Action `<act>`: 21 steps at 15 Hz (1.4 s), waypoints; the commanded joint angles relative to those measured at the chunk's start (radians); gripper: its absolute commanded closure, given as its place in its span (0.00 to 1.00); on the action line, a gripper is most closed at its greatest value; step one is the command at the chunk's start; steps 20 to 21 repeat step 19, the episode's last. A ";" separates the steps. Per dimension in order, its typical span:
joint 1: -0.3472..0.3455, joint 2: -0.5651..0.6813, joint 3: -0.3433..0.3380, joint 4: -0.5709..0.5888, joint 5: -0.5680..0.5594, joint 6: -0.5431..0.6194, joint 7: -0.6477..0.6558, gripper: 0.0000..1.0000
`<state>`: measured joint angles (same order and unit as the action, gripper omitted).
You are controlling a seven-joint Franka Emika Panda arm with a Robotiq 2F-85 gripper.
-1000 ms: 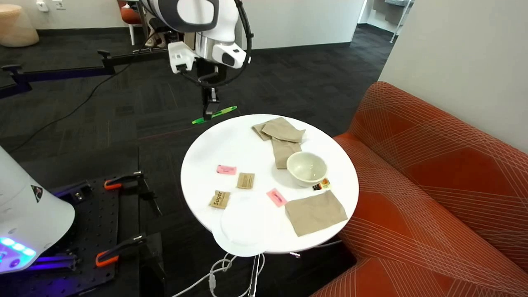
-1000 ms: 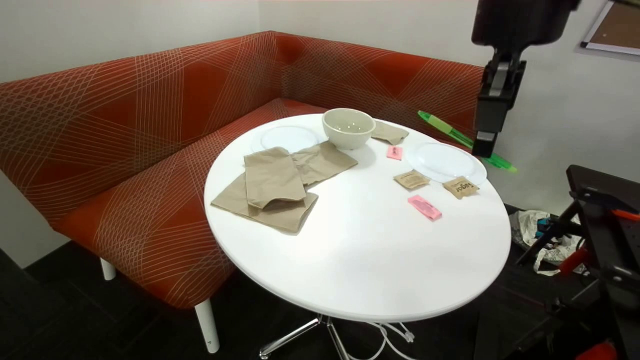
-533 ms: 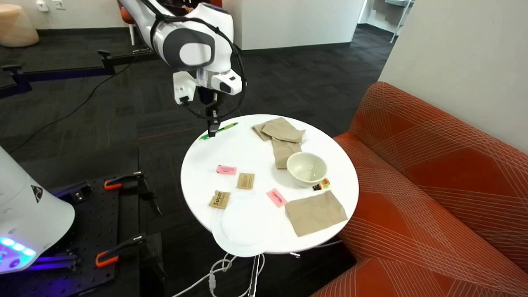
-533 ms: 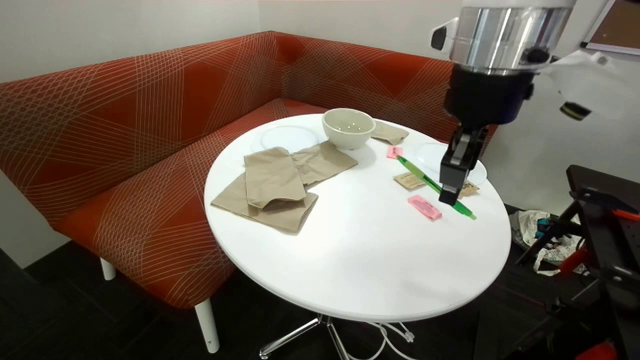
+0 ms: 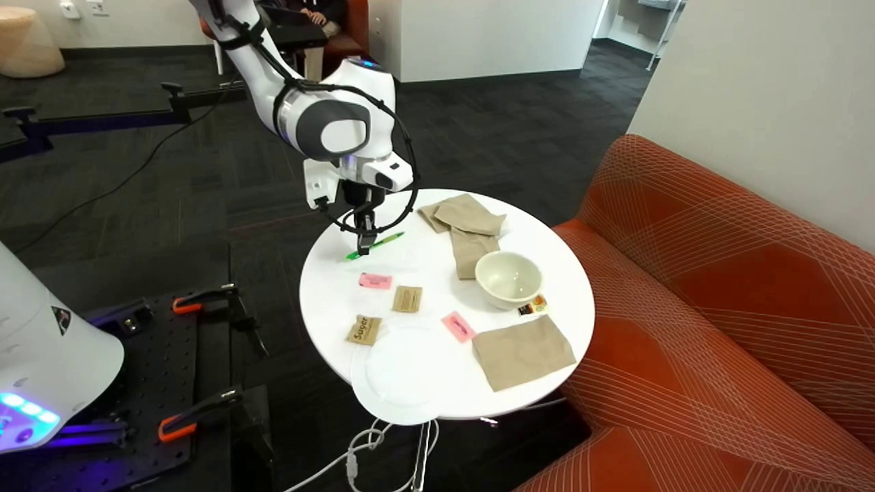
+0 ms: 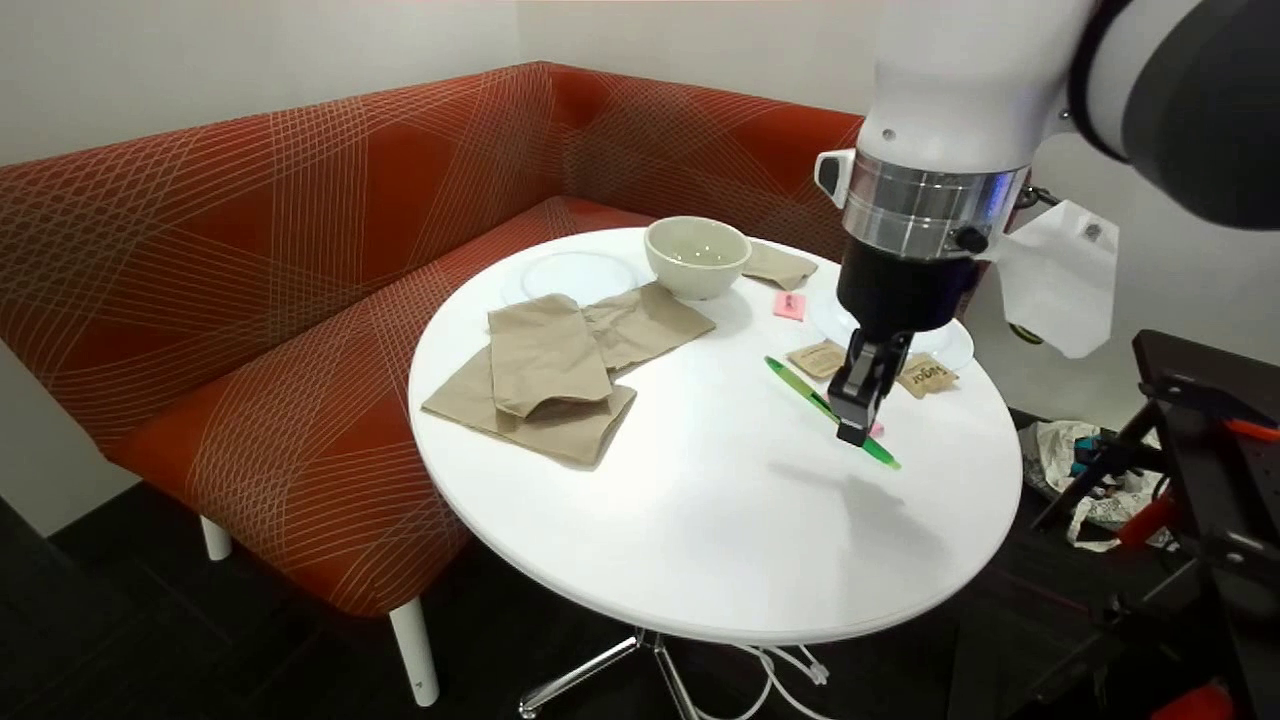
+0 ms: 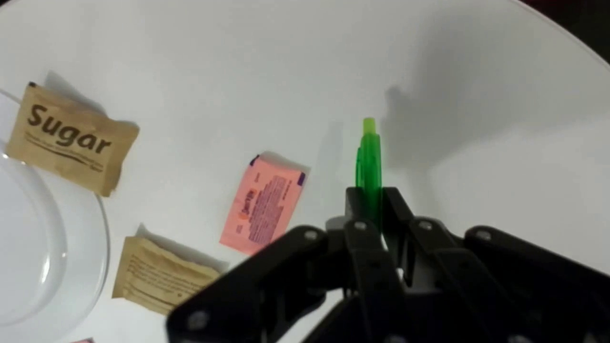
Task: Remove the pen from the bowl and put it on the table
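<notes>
While the tool (image 7: 373,202) grasps the green pen (image 7: 371,159) partway along, holding it above the worktop (image 6: 690,540), lowering and release seem all that remain; removal from the white bowl (image 6: 697,280), standing well apart farther off, looks already done.

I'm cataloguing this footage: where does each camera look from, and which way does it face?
In an exterior view: from above, angled down across the table; the base, arm and gripper show.
In an exterior view: from roughly the opposite side, facing the sofa; arm and gripper show, not the base.
Wrist view: from behind the gripper, down at the table; only the gripper shows, shut on the pen.
Both exterior views share the bowl and sofa.
</notes>
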<state>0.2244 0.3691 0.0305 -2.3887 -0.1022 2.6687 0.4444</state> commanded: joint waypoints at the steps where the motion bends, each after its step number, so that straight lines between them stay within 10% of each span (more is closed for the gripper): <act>1: 0.047 0.028 -0.047 0.040 -0.023 0.016 0.045 0.56; 9: 0.015 -0.103 -0.015 0.055 0.081 -0.087 0.013 0.00; 21: -0.013 -0.151 0.030 0.069 0.153 -0.186 -0.028 0.00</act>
